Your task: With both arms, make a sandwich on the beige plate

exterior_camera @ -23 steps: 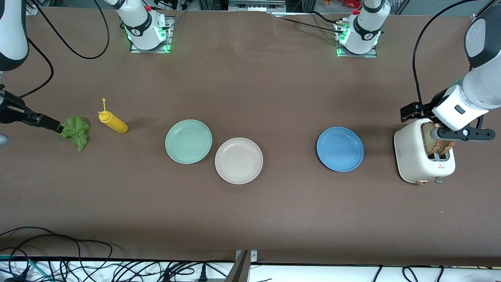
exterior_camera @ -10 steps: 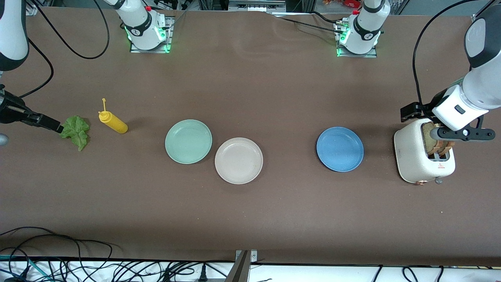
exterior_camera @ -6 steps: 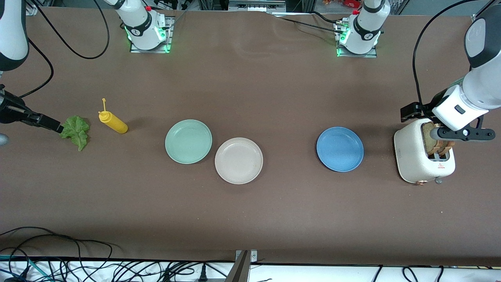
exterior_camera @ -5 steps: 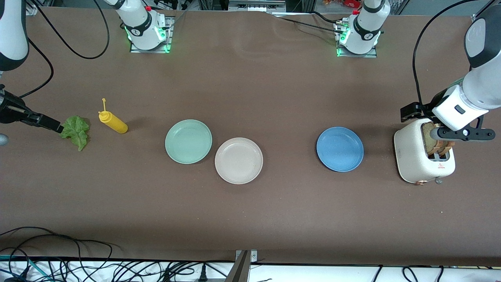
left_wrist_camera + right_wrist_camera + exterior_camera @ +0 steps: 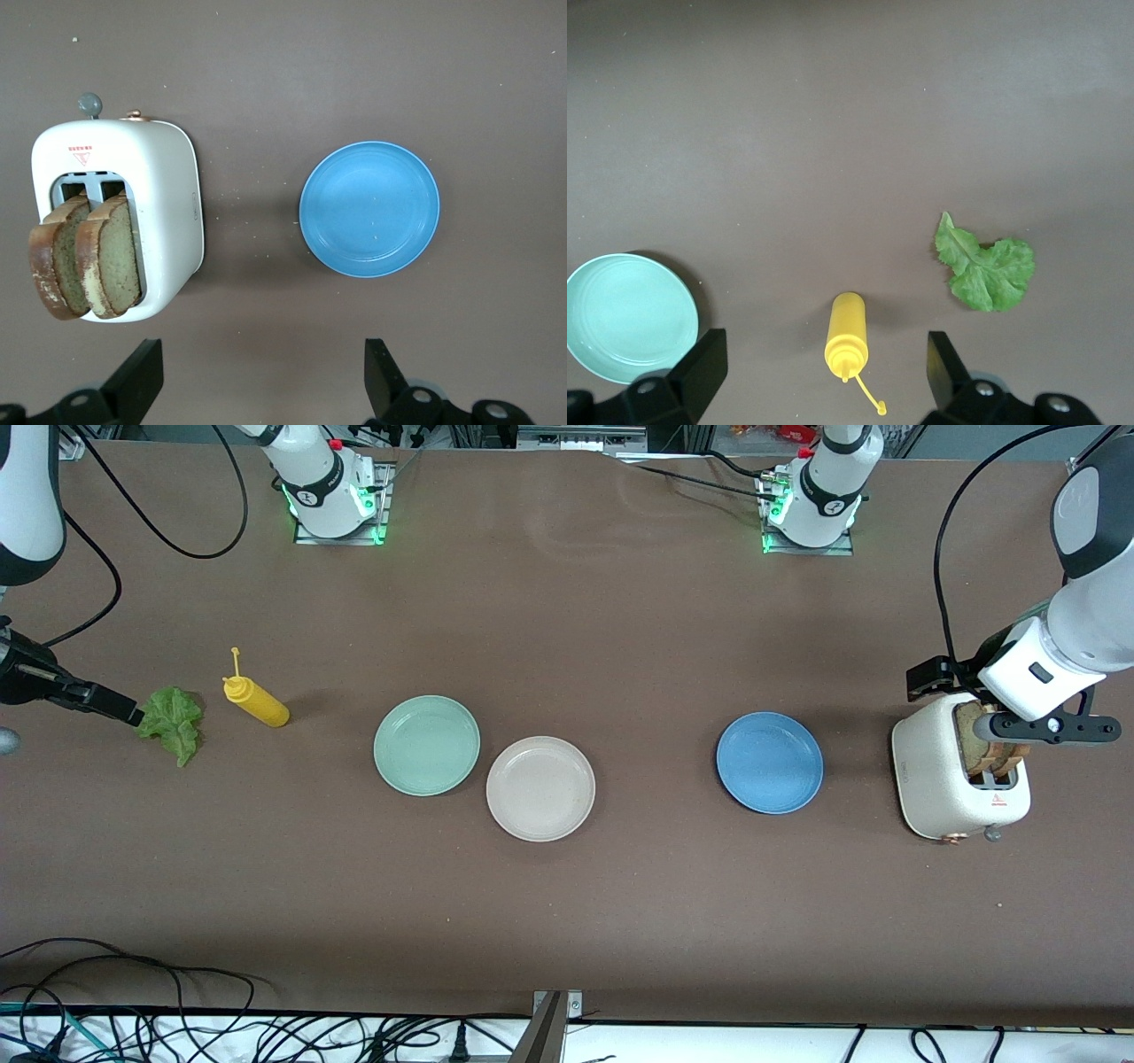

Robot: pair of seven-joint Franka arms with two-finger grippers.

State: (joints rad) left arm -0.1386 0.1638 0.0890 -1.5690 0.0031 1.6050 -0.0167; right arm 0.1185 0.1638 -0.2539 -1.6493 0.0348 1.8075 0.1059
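The beige plate [image 5: 540,788] lies empty at mid table, just beside a mint-green plate [image 5: 426,745]. Two bread slices [image 5: 990,749] stand in a white toaster [image 5: 941,784] at the left arm's end; they also show in the left wrist view [image 5: 87,266]. A green lettuce leaf [image 5: 174,719] lies flat at the right arm's end and shows in the right wrist view [image 5: 985,273]. My left gripper [image 5: 1045,728] hangs open and empty above the toaster [image 5: 159,204]; its own view [image 5: 263,354] shows bare table between the fingers. My right gripper [image 5: 80,691] hangs open and empty high beside the lettuce [image 5: 826,341].
A yellow squeeze bottle [image 5: 257,701] lies on its side between the lettuce and the mint-green plate; it also shows in the right wrist view [image 5: 847,332]. A blue plate [image 5: 769,762] lies empty between the beige plate and the toaster, and shows in the left wrist view [image 5: 369,208].
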